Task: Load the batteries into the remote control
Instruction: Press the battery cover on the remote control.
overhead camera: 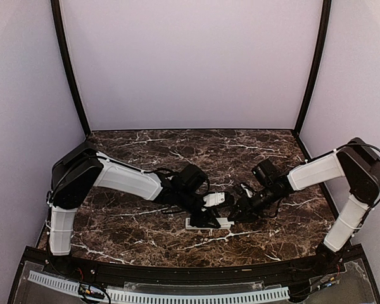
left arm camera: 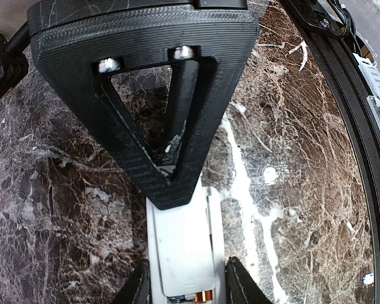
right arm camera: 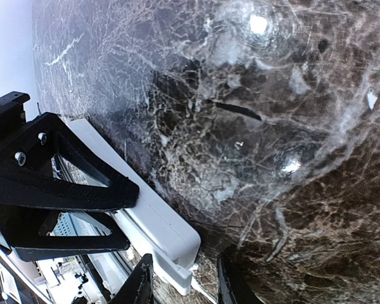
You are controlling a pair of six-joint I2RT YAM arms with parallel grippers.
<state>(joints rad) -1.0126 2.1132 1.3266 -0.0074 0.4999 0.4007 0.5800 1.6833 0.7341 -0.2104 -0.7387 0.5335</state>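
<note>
**A:** From above, where is the remote control point(overhead camera: 223, 222)?
**B:** Flat on the table point(overhead camera: 145, 145), with both arms meeting over it.
**A:** Left wrist?
**B:** The left gripper point(left arm camera: 187, 288) is clamped across its width, likely to steady it.
**A:** Right wrist?
**B:** The right gripper point(right arm camera: 185, 278) stands apart around its end, gripping nothing. One battery end is visible.
</note>
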